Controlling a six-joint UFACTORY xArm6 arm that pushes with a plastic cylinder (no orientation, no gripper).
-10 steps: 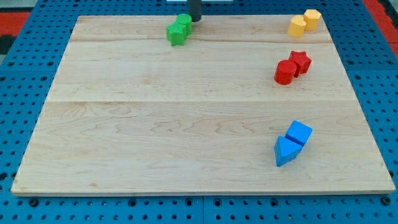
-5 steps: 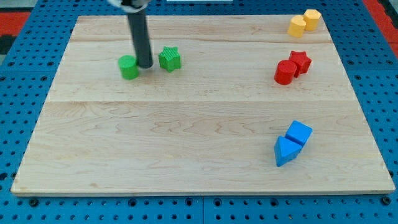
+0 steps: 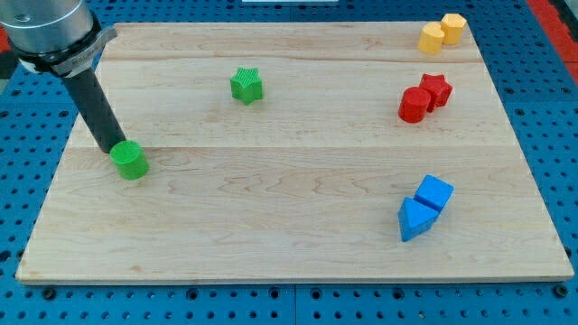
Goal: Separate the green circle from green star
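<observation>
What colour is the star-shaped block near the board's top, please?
Green: the green star, clearest in the camera view.

Entering from the view's top left corner: a grey metal cylindrical arm housing, cropped by the frame edge. Below it, a straight dark rod, slanting down and toward the view's right. My tip [image 3: 116, 147] down at table height near the view's left edge of the board, roughly level with its middle. Rod's lower end touching or just short of the upper left side of the green circle [image 3: 131, 161]; exact contact not discernible. No gripper fitted.
</observation>
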